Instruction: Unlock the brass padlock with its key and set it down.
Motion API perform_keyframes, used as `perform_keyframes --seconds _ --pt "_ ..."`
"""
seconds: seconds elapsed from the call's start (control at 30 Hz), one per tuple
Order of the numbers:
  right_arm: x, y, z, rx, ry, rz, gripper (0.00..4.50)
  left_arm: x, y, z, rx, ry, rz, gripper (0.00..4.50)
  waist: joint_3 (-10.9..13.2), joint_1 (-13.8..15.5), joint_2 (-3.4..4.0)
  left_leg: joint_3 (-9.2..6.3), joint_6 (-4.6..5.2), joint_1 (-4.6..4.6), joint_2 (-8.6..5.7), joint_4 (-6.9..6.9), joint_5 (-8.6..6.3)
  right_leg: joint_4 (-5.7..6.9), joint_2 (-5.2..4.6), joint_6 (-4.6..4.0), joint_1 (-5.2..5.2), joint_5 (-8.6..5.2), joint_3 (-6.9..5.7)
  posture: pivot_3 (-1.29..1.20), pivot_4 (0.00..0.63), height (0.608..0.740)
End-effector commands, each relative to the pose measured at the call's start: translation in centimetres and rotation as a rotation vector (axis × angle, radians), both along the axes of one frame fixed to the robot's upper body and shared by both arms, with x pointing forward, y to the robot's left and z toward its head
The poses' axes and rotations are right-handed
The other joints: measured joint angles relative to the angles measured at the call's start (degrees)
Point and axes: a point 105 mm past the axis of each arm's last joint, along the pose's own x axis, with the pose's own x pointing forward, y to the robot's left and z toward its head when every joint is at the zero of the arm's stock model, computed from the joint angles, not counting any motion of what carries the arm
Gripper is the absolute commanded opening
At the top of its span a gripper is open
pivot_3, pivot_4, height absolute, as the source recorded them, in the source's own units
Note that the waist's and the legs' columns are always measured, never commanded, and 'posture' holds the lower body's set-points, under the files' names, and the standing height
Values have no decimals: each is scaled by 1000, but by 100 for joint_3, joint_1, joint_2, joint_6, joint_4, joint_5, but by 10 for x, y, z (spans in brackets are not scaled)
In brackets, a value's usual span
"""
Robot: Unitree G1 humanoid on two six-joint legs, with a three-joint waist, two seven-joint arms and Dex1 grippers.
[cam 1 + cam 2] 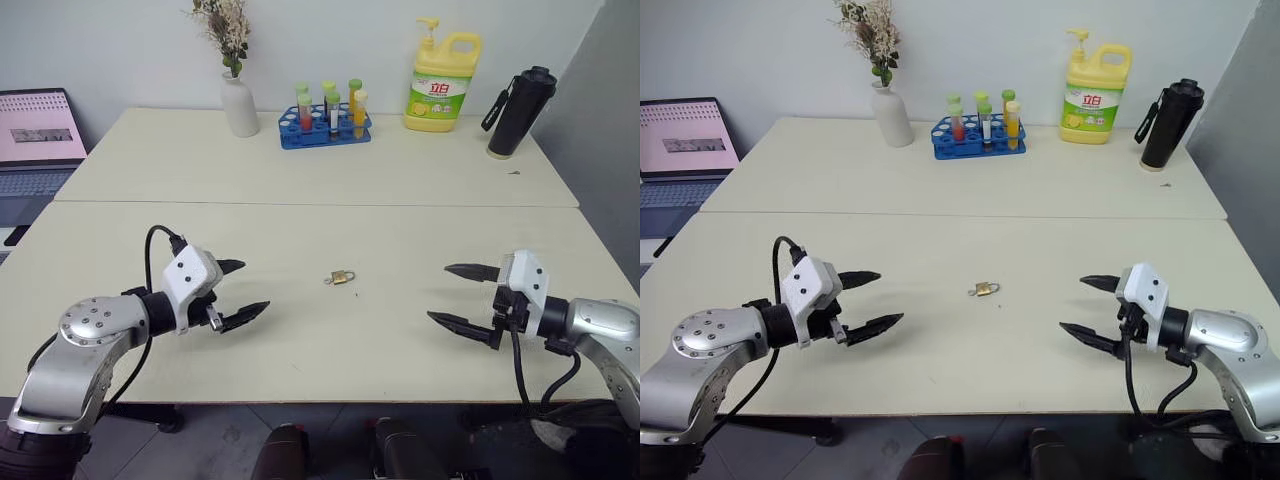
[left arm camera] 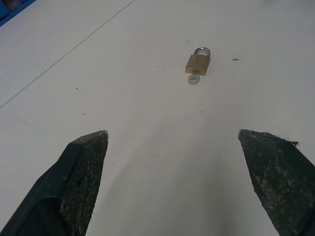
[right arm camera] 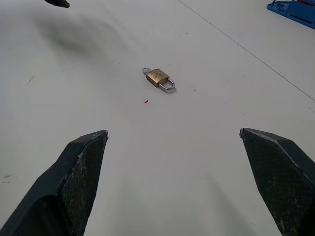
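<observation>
With the padlock (image 1: 342, 276) lying flat mid-table between them, key (image 2: 194, 79) seated in it, both grippers — left (image 1: 238, 291), right (image 1: 462, 294) — are hovering wide open and empty, probably needing one pinching the body while the other turns.

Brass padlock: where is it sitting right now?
The brass padlock lies flat on the near table, roughly midway between the open left gripper and open right gripper, touching neither.

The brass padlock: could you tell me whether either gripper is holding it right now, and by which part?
Nothing is held. The brass padlock lies on the table between the open left gripper and the open right gripper, touching neither.
</observation>
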Motion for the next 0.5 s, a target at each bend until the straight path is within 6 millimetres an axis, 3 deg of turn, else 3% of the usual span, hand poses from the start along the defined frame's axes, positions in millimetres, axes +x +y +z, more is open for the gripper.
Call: perform_keyframes --seconds 0.03,0.37,0.5 --pt "-3 0 1 -9 -33 24 4500 -4 -6 4 13 -11 -54 4408 0 -1 0 0 0 0 0 0 0 0 0 0 0 0 0 0 150 740" --pt "-2 2 -6 1 -8 11 4500 -11 -12 7 -9 -21 -114 4408 0 0 0 0 0 0 1 0 0 1 0 0 0 0 0 0 150 740" --pt "-1 5 -4 -10 -15 26 4500 -10 -5 8 -9 -26 -111 4408 0 0 0 0 0 1 1 1 0 1 0 0 0 0 0 0 150 740"
